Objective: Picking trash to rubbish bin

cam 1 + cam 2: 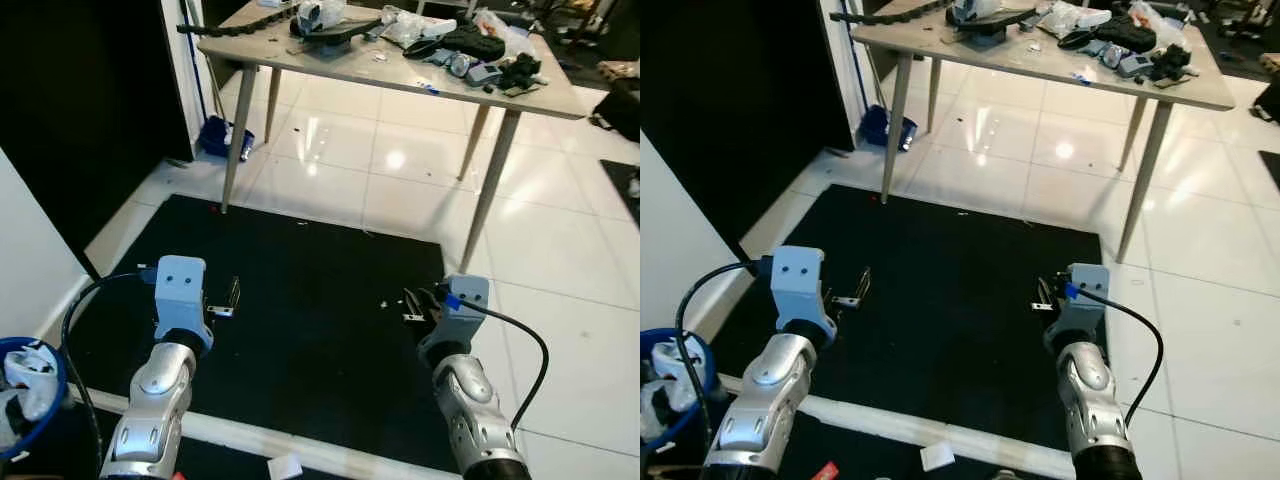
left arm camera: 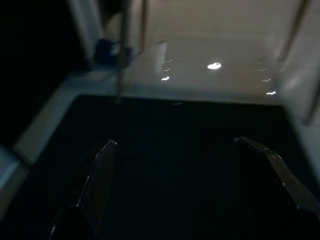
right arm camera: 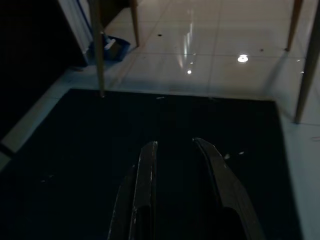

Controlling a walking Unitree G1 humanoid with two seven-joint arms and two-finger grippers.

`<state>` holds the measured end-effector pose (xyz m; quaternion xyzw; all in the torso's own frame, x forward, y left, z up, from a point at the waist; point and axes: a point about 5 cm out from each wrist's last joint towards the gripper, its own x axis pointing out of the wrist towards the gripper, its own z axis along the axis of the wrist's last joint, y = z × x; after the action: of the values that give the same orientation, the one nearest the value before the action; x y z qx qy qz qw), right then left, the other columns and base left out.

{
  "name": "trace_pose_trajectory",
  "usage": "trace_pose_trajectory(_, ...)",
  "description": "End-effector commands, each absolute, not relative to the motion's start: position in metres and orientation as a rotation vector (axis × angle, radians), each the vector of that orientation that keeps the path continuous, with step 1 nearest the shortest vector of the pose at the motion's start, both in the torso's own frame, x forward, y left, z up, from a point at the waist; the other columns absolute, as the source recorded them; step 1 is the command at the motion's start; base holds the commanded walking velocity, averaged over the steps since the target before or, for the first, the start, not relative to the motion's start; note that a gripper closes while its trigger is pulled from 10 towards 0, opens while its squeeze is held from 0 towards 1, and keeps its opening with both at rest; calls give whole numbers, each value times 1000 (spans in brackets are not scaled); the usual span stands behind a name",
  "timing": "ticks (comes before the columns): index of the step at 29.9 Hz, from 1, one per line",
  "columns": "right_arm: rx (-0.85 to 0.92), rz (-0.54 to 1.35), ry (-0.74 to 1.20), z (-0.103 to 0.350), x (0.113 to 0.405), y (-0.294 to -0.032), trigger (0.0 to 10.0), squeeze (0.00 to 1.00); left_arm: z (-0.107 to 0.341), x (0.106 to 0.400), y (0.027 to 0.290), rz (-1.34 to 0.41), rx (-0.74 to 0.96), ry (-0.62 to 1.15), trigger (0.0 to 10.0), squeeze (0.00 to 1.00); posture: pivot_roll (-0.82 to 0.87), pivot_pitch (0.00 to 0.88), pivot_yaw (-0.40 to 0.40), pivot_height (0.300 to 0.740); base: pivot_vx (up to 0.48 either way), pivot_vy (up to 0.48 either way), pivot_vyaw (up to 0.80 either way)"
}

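Trash, a white paper scrap (image 1: 285, 466), lies on the floor behind and between both grippers, close to the robot. The left gripper (image 2: 175, 150) hovers spread wide over the black mat (image 1: 310, 330); the right gripper (image 3: 175, 145) hovers with fingers nearly together, holding nothing. The blue rubbish bin (image 1: 50, 365) sits outside the left arm. Beyond the mat stands a cluttered worktop (image 1: 300, 58).
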<state>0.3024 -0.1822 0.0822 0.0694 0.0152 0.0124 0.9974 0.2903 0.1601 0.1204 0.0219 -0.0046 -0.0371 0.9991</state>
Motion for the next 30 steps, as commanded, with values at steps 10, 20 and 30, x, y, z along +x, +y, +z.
trace_pose_trajectory(10, 149, 11, 41, 80, 301, -186, 10000, 0, 114, 287, 160, -72, 44, 14, 10000, 0, 27, 151, -37, 740, 265, 0, 0)
trace_pose_trajectory(20, 149, 10, 42, 80, 302, -186, 10000, 0, 114, 287, 160, -77, 42, 13, 10000, 0, 26, 152, -39, 740, 286, 0, 0)
trace_pose_trajectory(30, 146, 12, 39, 81, 302, -186, 10000, 0, 114, 288, 159, -77, 40, 12, 10000, 0, 22, 151, -42, 740, 297, 0, 0)
